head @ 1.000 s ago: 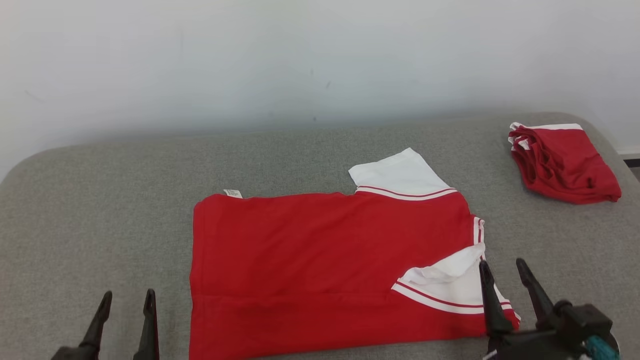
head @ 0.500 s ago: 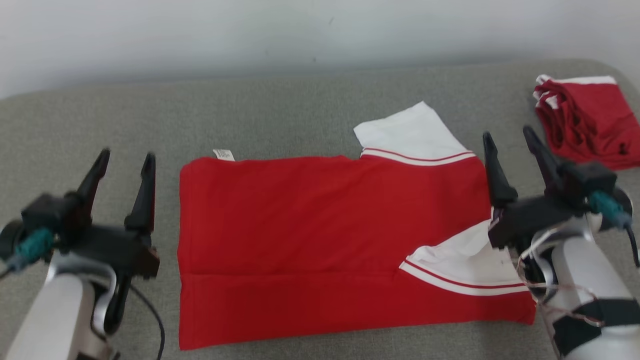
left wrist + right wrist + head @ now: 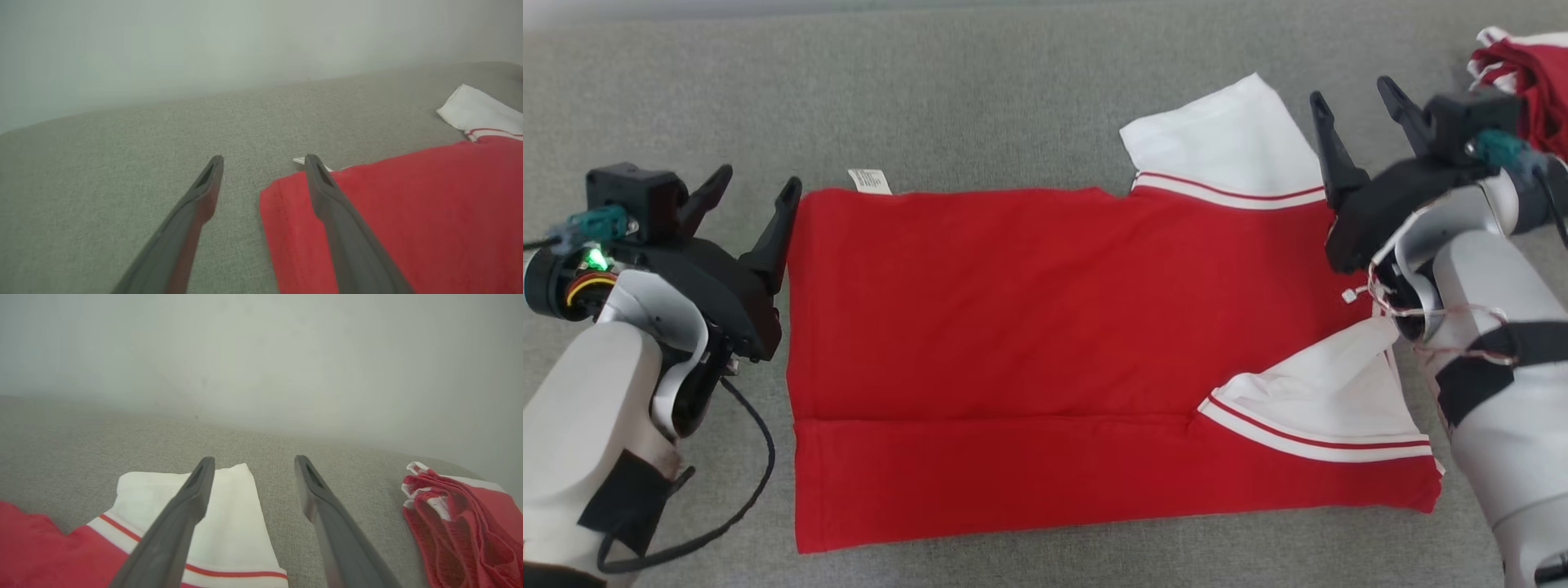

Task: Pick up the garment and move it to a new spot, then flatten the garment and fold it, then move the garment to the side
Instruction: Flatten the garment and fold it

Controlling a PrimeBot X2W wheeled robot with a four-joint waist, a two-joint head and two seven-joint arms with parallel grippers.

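Both claws hang wide open and empty over a red shirt (image 3: 1045, 327) spread flat across a grey cushion (image 3: 1013, 73). The left claw (image 3: 758, 180) stands at the shirt's 9 o'clock edge. Its wrist camera shows one finger above the red hem corner and the other above bare cushion; whether either touches the cloth cannot be told. The right claw (image 3: 1349, 90) stands at the shirt's 2 o'clock, one finger over the white far sleeve (image 3: 1225, 139) and the other over the cushion just beside it.

The shirt fills the middle of the head view, collar end toward 3 o'clock and hem toward 9. A small label (image 3: 869, 180) pokes out at the 11 o'clock corner. The near sleeve (image 3: 1331, 392), at 4 o'clock, lies turned back on the body in a loose wrinkle.

The fold could go wrong in several ways. A pinch that takes only the top layer at the hem would likely peel the shirt open rather than carry it over. A grip on the far sleeve alone would probably drag that end askew. The rumpled near sleeve may get trapped inside the fold as a lump. The loose cable (image 3: 743, 506) looping under the left arm at 7 o'clock could catch the hem, and the pile of red clothes (image 3: 1527, 82) at 2 o'clock sits near enough to the right arm to be knocked.
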